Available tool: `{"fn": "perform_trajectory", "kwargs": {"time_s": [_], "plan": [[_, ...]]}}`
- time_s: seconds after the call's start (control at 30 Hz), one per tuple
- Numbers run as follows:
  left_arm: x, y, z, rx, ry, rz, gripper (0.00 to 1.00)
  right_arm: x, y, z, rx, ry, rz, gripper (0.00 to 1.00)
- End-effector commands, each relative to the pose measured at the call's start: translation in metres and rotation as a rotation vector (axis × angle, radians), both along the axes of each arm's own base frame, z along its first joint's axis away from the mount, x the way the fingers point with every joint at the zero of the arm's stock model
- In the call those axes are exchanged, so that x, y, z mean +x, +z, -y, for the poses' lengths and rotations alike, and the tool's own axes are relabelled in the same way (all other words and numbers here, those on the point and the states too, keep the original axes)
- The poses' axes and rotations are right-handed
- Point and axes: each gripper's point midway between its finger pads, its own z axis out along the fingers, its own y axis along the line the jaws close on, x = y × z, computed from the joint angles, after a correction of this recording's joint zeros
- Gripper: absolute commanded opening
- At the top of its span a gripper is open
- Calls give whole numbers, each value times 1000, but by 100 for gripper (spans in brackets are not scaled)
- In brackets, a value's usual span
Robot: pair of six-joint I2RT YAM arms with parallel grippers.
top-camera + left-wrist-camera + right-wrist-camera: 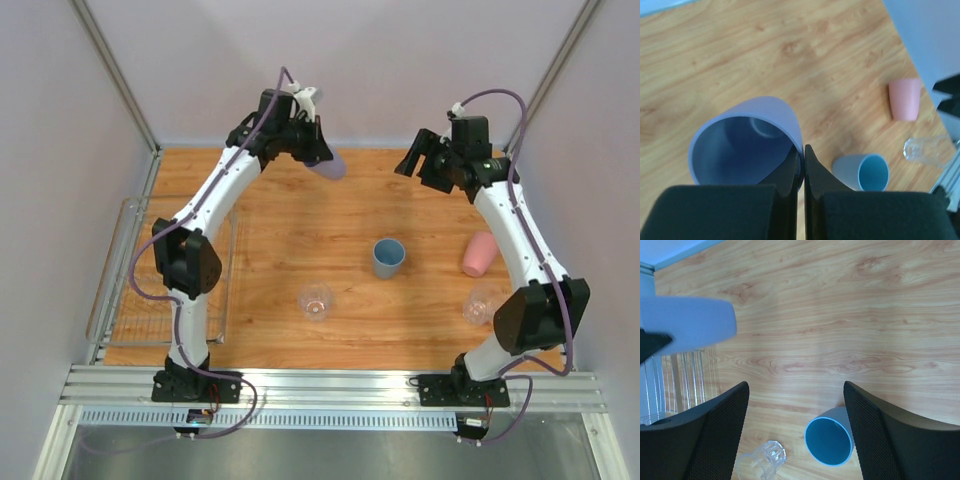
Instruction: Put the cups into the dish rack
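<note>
My left gripper (318, 152) is shut on the rim of the lavender cup (329, 166) and holds it in the air over the far middle of the table; the cup shows in the left wrist view (747, 140) and in the right wrist view (690, 322). My right gripper (418, 160) is open and empty, raised at the far right. The blue cup (388, 257) stands upright mid-table. The pink cup (480, 253) lies at the right. One clear cup (315, 302) stands near the front middle, another (483, 303) at the front right. The wire dish rack (135, 290) sits at the left, holding no cup that I can see.
The left arm's elbow (187, 262) hangs over the dish rack. Grey walls close in the table on three sides. An aluminium rail (330, 385) runs along the near edge.
</note>
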Motion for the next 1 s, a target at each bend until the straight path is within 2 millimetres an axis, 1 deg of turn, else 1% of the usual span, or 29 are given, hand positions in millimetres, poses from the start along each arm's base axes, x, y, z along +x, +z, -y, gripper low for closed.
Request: {"fn": "perform_trajectory", "kwargs": {"time_s": [0.0,0.03,0.07,0.1,0.13,0.2,0.23,0.27,0.3,0.33,0.37,0.47,0.57,0.63,0.67,0.7,0.77,0.8,0.87,0.93,0.97], "plan": [[-50,-42,-17,311,-40,-41,0,-20,25,14,-6,-52,49,79],[-60,-50,-18,356,-55,-65,0,-26,22,17,-13,-64,32,79],[-67,-58,-18,408,-57,-69,0,-30,21,20,-20,-75,24,79],[-73,-63,-16,443,-67,-71,0,-38,19,23,-28,-87,17,79],[-86,-75,-10,491,-103,-79,0,-43,14,27,-44,-104,4,79],[-92,-83,-10,540,-95,-69,0,-51,12,32,-60,-122,-3,79],[-98,-87,-2,551,-110,-58,0,-58,10,37,-74,-137,-8,80],[-102,-96,2,562,-119,-60,0,-66,7,41,-84,-149,-14,80],[-102,-100,1,567,-115,-61,0,-66,7,41,-86,-148,-14,80],[-105,-106,6,574,-125,-58,0,-71,5,43,-90,-153,-21,82],[-109,-119,6,594,-131,-76,0,-75,4,43,-91,-153,-27,82],[-116,-135,15,626,-160,-80,0,-84,-1,45,-96,-157,-40,84],[-120,-140,20,674,-174,-49,0,-89,-4,47,-102,-159,-47,86],[-121,-145,19,689,-173,-43,1,-90,-6,46,-98,-154,-53,87],[-122,-147,20,687,-175,-44,3,-91,-8,46,-97,-153,-59,88],[-122,-147,22,674,-175,-41,8,-90,-8,45,-94,-153,-60,88],[-125,-151,22,673,-182,-53,13,-89,-9,44,-91,-144,-65,90],[-125,-150,22,671,-183,-51,18,-88,-10,43,-88,-145,-65,90],[-124,-147,22,666,-181,-45,24,-87,-9,42,-84,-145,-65,91],[-124,-141,24,657,-184,-35,35,-84,-8,40,-80,-137,-61,91],[-124,-136,25,651,-185,-27,45,-83,-7,40,-78,-135,-60,91]]}}
